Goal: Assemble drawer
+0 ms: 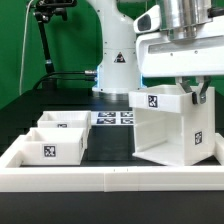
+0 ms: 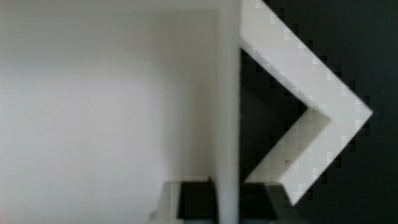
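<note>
Straddling the top wall of the large white cube-like hollow plastic shell (image 1: 168,128), the gripper (image 1: 196,100) has one finger either side; they clamp it. The shell stands at the exterior view's right. Outside it, at the left, the nearer small shallow white tray (image 1: 52,150) touches the farther tray (image 1: 68,122), both showing bare white insides.

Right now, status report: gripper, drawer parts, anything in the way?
Status: gripper shut on shell upper wall, shell looks upright. Loose at exterior view's left: front tray, back tray, apart from shell. Nothing seen in the way.
</note>
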`<state>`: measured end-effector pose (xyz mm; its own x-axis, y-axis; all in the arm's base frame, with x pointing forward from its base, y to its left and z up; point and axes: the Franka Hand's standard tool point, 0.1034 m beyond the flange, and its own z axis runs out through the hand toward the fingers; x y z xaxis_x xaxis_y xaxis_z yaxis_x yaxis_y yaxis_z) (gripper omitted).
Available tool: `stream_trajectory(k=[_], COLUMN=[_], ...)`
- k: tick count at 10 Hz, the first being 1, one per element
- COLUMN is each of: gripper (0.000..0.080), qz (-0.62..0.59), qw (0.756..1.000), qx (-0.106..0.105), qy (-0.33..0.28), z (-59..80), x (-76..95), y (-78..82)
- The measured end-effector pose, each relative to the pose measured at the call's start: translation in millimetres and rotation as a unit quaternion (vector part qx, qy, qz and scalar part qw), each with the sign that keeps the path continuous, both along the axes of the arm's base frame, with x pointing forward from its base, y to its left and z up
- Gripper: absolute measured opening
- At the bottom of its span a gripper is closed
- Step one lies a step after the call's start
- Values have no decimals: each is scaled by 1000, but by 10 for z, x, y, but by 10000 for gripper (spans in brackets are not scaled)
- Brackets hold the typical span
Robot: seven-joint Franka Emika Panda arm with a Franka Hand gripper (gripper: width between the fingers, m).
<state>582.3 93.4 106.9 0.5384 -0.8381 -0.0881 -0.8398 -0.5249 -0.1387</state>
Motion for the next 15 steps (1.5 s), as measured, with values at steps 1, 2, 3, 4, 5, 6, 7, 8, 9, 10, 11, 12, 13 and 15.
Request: stream_trajectory(k=[1,2,3,4,5,6,7,8,9,10,11,12,13,15], gripper=[39,39,39,39,39,39,39,39,39,39,39,39,39,39], qz=[-49,-102,-164,-197,-239,-242,-237,-236,-234,-235,-238,-250,-249,-250], qw=[999,994,985,979,969,968,969,970,970,970,969,967,967,967], qx=[4,10,16,19,25,26,26,26,26,26,28,29,29,26], qy=[17,28,41,53,58,59,58,57,57,56,51,41,35,36], z=[-4,-25,-45,-59,-52,-51,-51,-50,-52,-68,-63,-45,-29,-1], x=[-6,-8,-11,-1,-1,-2,0,0,1,31,118,218,295,470], y=[12,9,-14,-27,-18,-19,-19,-20,-21,-41,-31,-9,9,57])
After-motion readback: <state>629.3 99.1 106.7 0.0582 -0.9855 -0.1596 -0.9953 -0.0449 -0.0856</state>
